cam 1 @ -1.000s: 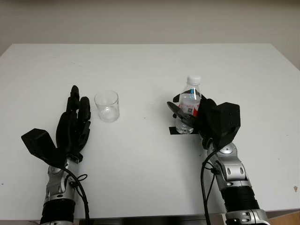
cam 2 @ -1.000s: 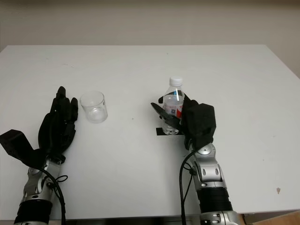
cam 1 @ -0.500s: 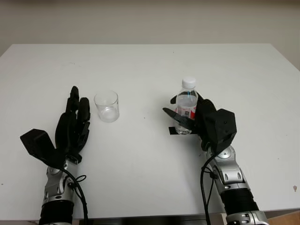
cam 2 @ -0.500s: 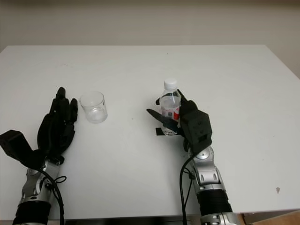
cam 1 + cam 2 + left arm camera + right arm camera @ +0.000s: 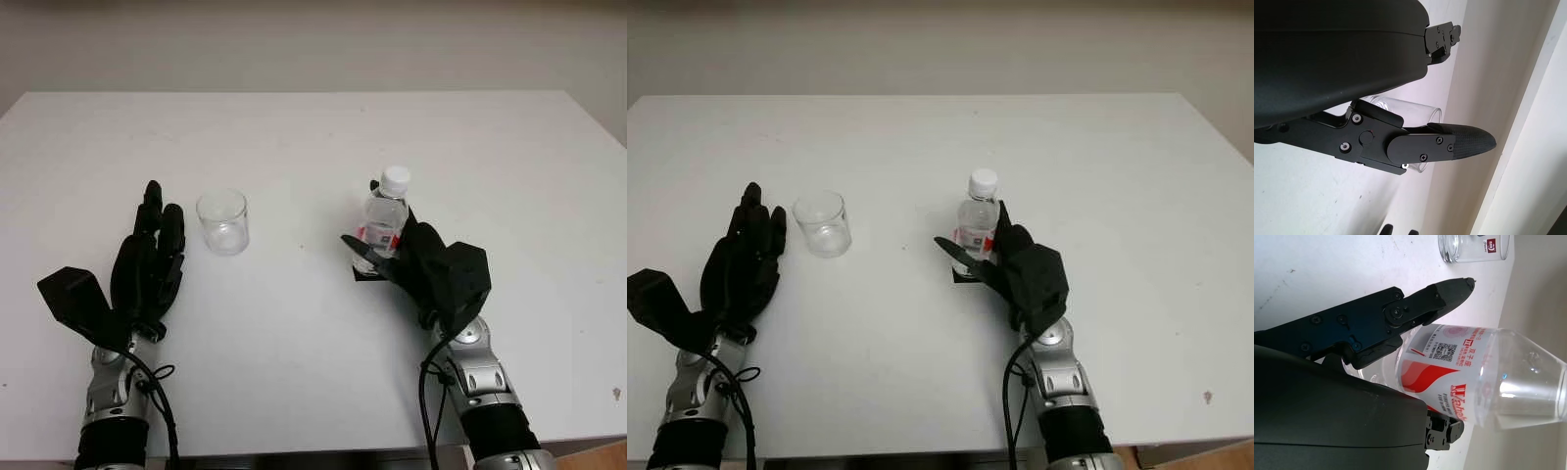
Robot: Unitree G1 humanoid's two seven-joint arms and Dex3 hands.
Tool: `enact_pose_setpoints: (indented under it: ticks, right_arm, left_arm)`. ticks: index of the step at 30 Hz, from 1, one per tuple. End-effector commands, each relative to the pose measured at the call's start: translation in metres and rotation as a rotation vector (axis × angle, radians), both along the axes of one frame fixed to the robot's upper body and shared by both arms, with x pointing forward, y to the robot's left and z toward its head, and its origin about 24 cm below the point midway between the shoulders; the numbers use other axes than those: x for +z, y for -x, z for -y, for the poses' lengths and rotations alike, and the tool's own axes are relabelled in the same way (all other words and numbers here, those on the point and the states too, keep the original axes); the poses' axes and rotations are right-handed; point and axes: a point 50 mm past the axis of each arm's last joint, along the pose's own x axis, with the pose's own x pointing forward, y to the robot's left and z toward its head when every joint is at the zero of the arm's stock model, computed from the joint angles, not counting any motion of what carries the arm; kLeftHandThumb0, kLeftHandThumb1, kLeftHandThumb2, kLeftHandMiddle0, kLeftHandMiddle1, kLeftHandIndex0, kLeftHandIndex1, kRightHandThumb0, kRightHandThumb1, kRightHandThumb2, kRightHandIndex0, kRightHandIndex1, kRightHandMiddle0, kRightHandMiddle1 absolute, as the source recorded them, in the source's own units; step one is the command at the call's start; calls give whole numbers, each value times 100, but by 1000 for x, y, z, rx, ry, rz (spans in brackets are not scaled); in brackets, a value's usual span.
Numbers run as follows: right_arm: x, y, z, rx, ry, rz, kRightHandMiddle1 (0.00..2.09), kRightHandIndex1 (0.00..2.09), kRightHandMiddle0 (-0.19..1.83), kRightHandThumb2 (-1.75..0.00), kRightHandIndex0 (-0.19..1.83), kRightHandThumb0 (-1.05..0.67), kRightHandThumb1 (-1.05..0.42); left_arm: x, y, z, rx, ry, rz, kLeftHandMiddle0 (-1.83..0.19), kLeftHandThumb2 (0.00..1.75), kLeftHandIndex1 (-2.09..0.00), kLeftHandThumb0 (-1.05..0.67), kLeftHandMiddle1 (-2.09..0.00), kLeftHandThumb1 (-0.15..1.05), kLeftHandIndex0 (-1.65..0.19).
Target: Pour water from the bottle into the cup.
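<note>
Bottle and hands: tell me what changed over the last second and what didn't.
The right hand, earlier shut on the bottle, opened, now letting go of it on the black marker; the bottle stayed upright. The cup and the open left hand beside it held their places.

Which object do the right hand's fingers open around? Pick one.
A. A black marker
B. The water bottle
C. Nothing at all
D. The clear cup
B: the right hand has its fingers open around the capped water bottle, upright at the black patch on the table, while the cup stands apart beside the open left hand.
</note>
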Motion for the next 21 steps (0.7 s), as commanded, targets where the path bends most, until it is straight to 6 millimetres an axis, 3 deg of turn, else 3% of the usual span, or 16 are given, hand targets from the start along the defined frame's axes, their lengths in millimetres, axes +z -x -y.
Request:
enact_pose_setpoints:
  ticks: [1,14,21]
  right_arm:
    - [4,2,3,-14,-14,18,7,2,-19,-5,-19,-81,-92]
    - [3,13,20,-35,-12,61,0,0,-19,-6,-19,-93,-95]
    - [4,16,16,15,-43,76,0,0,-19,-5,-19,-92,-95]
  left_arm:
    - [-10,6,-4,11,7,-43,13,41,-5,-69,-5,105,16]
    - [-10,6,-3,5,6,-45,14,41,-5,-69,-5,105,17]
    - [-11,6,-2,8,5,-46,14,41,-5,-69,-5,105,17]
